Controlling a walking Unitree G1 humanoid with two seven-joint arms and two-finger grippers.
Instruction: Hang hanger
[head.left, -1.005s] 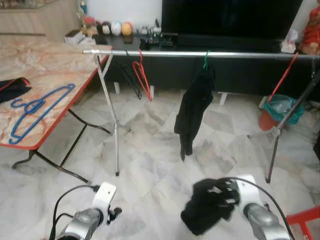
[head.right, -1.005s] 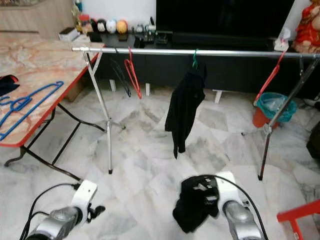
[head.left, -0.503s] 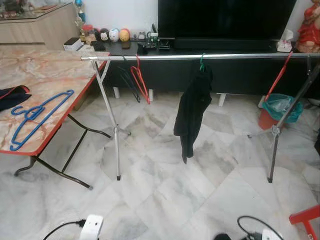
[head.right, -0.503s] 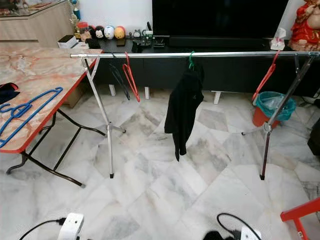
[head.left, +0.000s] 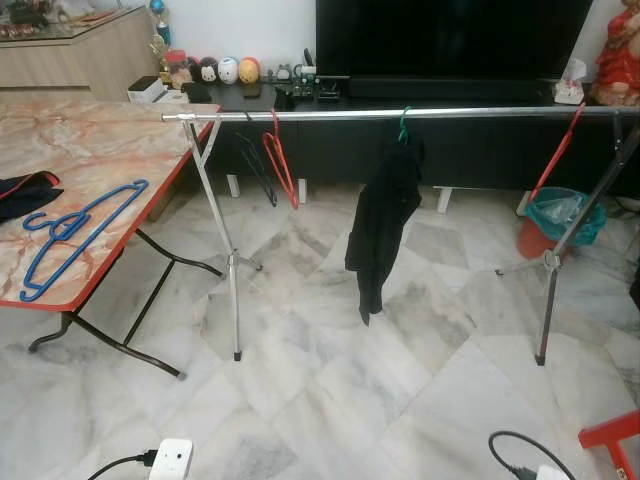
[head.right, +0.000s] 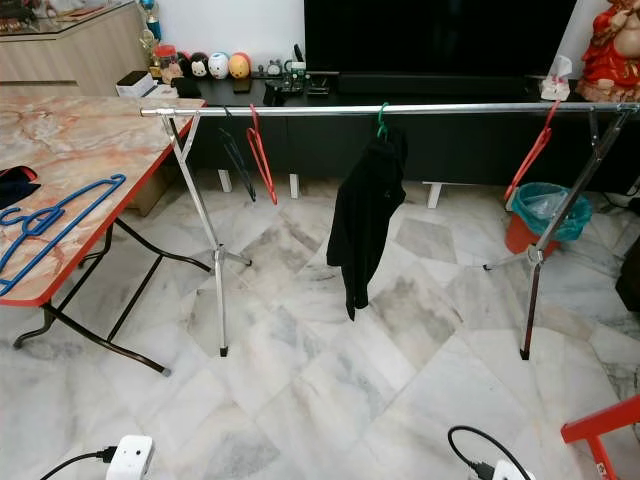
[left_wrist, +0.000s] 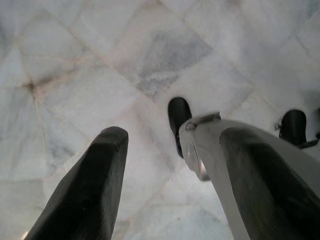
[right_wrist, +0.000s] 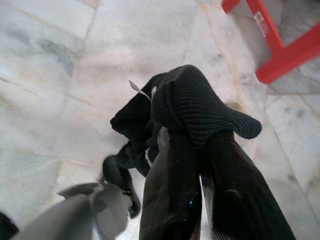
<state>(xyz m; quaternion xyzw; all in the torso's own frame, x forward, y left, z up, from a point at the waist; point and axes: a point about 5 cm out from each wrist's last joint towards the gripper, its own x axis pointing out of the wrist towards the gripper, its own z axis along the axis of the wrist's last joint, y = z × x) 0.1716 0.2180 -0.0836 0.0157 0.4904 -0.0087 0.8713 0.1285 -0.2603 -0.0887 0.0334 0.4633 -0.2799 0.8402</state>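
Note:
A silver clothes rail (head.left: 470, 112) spans the room ahead. From it hang a black garment (head.left: 383, 225) on a green hanger (head.left: 403, 125), a red hanger (head.left: 280, 160), a black hanger (head.left: 256, 160) and, at the far right, another red hanger (head.left: 556, 150). A blue hanger lies on the table to my left. My right gripper (right_wrist: 197, 137) hangs low over the floor, shut on a bunched black garment (right_wrist: 200, 107). My left gripper (left_wrist: 172, 137) is open and holds nothing; its fingers (left_wrist: 95, 190) point at the floor.
A marble-topped table (head.left: 110, 145) with a red edge stands at the left, with a dark cloth (head.left: 25, 190) on it. Behind the rail is a TV console (head.left: 450, 150). A teal bin (head.left: 560, 215) and a red frame (head.left: 612, 440) are at the right.
Both arms have dropped to the bottom edge of the head views, and the black garment in my right gripper went down with them. The camera has tilted up slightly.

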